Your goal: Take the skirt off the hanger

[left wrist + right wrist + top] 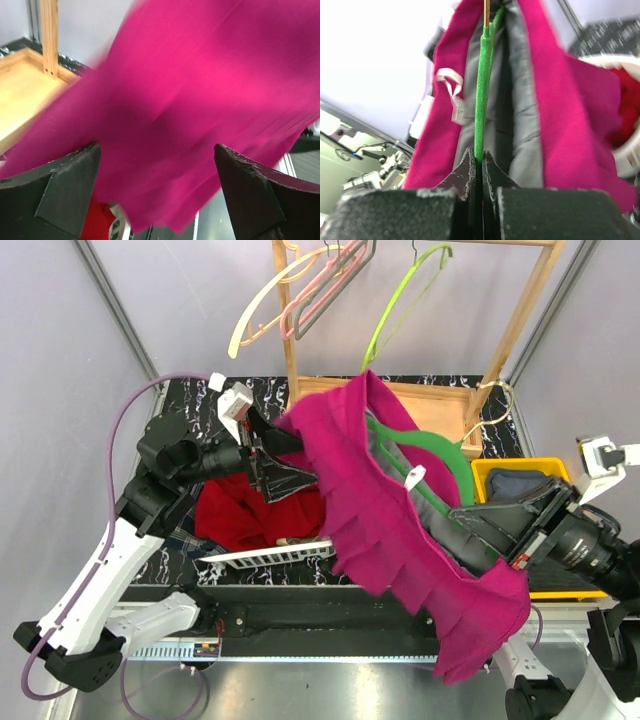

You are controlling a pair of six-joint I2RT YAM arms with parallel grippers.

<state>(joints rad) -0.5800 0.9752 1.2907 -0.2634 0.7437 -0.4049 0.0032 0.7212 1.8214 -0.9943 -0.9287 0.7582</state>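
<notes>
- While our right gripper [476,159] was clamped shut on the green hanger [481,90], the skirt [400,530] hung around both, and we could see its grey lining inside.
- We saw the skirt stretched from beside the left gripper [156,155] across to our right arm, above the near edge of the table [180,390].
- Our left gripper stood wide open and held nothing, with pink cloth filling the view between its fingers [65,185].
- We noted a red cloth [235,515] in a white basket [270,555] below.
</notes>
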